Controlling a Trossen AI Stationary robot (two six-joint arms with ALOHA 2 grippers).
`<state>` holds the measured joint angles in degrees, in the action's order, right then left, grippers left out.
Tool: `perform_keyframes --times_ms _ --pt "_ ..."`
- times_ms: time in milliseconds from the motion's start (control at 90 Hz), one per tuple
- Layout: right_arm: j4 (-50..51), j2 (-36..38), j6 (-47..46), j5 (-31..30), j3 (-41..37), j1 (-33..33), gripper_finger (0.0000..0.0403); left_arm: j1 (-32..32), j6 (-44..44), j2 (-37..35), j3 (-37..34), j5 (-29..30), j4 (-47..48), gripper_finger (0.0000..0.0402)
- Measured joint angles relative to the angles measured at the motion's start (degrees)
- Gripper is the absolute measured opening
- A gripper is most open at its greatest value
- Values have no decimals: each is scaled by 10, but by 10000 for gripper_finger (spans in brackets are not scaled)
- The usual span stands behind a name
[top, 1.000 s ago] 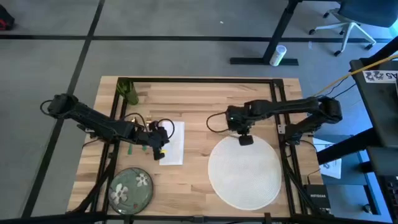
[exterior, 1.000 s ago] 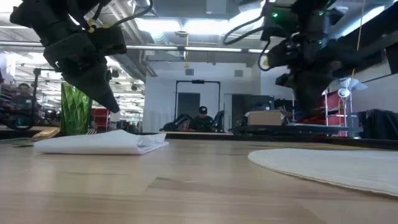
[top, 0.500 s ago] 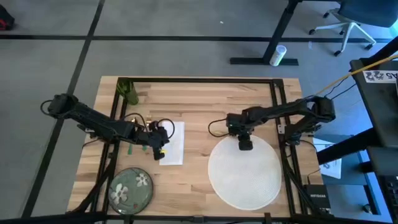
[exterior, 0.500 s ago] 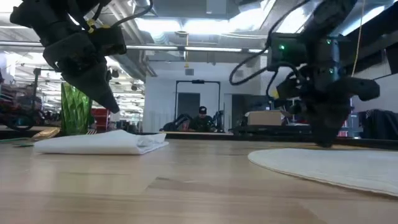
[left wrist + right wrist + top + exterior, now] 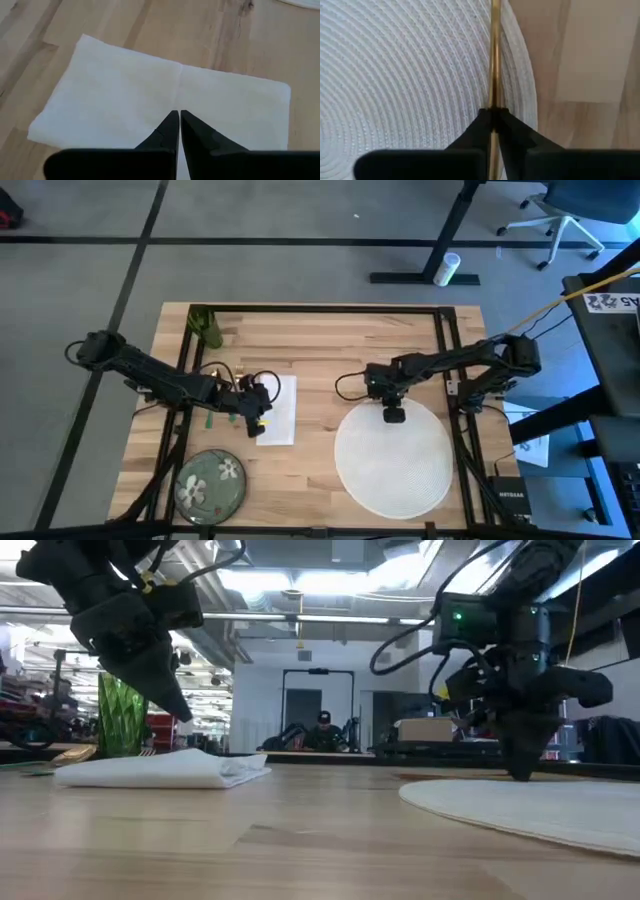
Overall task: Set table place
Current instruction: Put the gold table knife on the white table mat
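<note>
Right gripper (image 5: 393, 414) points down, clamped on a thin gold-coloured metal utensil (image 5: 494, 60) over the round white woven placemat (image 5: 392, 457), marginally lower than before. Left gripper (image 5: 256, 423), fingers together, unchanged above the folded white napkin (image 5: 280, 410).

This looks like an open-plan robotics lab or office workspace. The bench (image 5: 330, 340) with its pale plank top and black metal frame stands on grey carpet tiles (image 5: 90, 270), with two robot arms mounted at its sides. A wheeled office chair (image 5: 560, 225) and the leg of another desk (image 5: 440, 240) stand behind it. The low view shows a long room under ceiling strip lights (image 5: 300, 582), with exposed ducts, further desks, a cardboard box (image 5: 427, 729) and a seated person (image 5: 325, 730) far off.
</note>
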<state>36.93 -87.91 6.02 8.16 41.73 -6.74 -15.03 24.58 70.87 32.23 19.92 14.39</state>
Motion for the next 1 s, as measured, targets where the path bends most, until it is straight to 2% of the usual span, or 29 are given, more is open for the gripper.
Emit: perform_keyframes --times_ms 233,367,578,778,1000 --pt "25 41 -1 -31 16 0 0 0 -1 0 0 0 0 0" --pt "75 70 -12 -36 31 6 1 0 -1 0 0 0 0 0" --pt "126 92 -51 -52 35 73 1 0 -1 0 0 0 0 0" --pt "125 93 -99 -76 35 147 0 1 -1 0 0 0 0 0" --pt "123 93 -132 -101 11 171 0 1 -1 0 0 0 0 0"
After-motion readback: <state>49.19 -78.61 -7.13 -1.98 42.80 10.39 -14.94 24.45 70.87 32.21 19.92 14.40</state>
